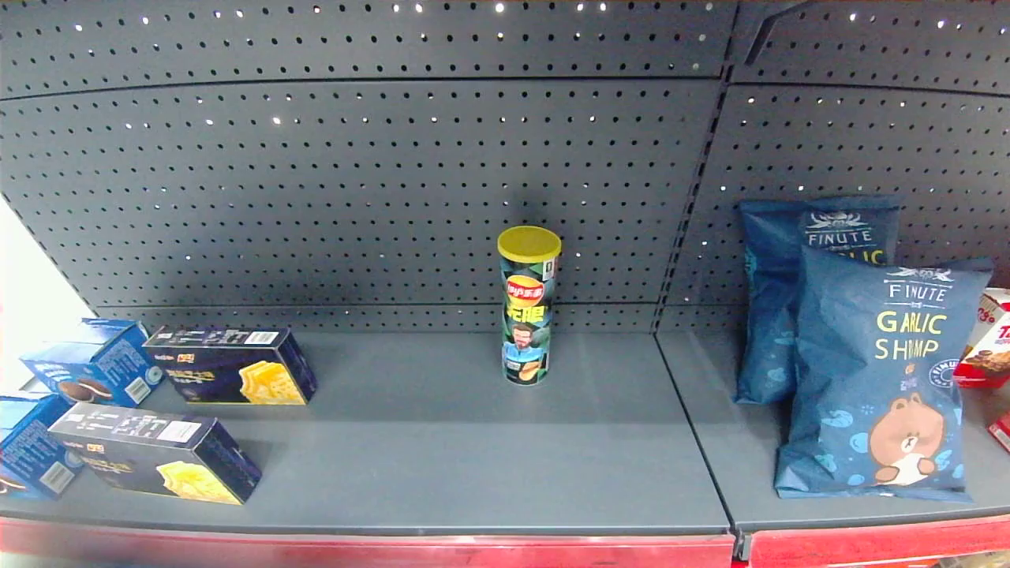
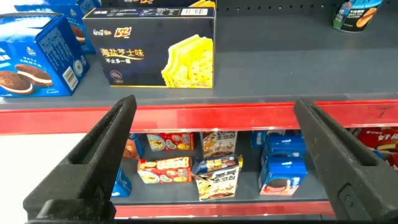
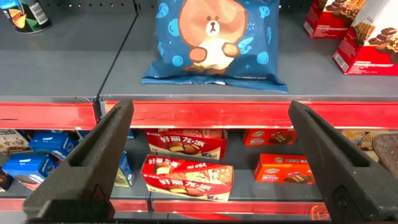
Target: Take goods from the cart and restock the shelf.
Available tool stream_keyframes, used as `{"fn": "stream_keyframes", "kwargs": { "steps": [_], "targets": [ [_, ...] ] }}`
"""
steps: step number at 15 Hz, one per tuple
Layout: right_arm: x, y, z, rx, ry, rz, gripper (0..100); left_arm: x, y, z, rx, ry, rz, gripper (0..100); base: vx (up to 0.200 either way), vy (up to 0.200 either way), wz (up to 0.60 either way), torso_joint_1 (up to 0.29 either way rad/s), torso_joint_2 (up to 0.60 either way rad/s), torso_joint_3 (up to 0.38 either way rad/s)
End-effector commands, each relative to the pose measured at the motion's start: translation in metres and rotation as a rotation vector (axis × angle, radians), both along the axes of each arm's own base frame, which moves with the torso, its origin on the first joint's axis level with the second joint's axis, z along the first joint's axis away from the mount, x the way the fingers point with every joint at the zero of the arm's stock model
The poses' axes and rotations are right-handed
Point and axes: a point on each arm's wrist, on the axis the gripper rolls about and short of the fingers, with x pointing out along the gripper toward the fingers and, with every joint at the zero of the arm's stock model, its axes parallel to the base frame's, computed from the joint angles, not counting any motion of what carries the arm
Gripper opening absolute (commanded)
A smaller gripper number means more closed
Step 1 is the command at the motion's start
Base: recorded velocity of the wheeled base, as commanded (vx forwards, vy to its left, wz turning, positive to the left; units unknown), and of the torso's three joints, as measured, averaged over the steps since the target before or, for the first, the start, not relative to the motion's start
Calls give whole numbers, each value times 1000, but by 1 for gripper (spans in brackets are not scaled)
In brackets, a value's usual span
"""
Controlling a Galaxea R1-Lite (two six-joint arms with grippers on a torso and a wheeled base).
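A chip can (image 1: 529,306) with a yellow lid stands upright mid-shelf near the pegboard back. Two dark navy cracker boxes (image 1: 230,365) (image 1: 158,451) lie at the shelf's left, with blue cookie boxes (image 1: 93,361) beside them. Two blue garlic shrimp bags (image 1: 877,386) lean at the right. My left gripper (image 2: 211,165) hangs open below the red shelf edge, facing a navy cracker box (image 2: 158,51). My right gripper (image 3: 208,165) is open too, in front of the shelf edge under a blue bag (image 3: 214,40). Neither holds anything.
The grey shelf (image 1: 442,450) has bare room around the can and a red front lip (image 1: 371,548). Red snack boxes (image 1: 986,339) sit at the far right. A lower shelf holds several boxes (image 2: 214,177) (image 3: 186,174).
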Motion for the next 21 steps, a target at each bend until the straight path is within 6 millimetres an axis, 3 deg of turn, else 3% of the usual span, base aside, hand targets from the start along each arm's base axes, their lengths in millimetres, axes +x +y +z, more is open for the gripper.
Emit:
{"fn": "stream_keyframes", "kwargs": {
  "steps": [1, 3, 21],
  "targets": [
    [0, 0, 0, 0, 1, 1, 100, 0, 0, 0, 0, -1, 0, 100, 0, 0, 0, 0, 0, 0],
    [0, 0, 0, 0, 1, 1, 100, 0, 0, 0, 0, -1, 0, 100, 0, 0, 0, 0, 0, 0],
    [0, 0, 0, 0, 1, 1, 100, 0, 0, 0, 0, -1, 0, 100, 0, 0, -600, 3, 2, 2]
  ]
}}
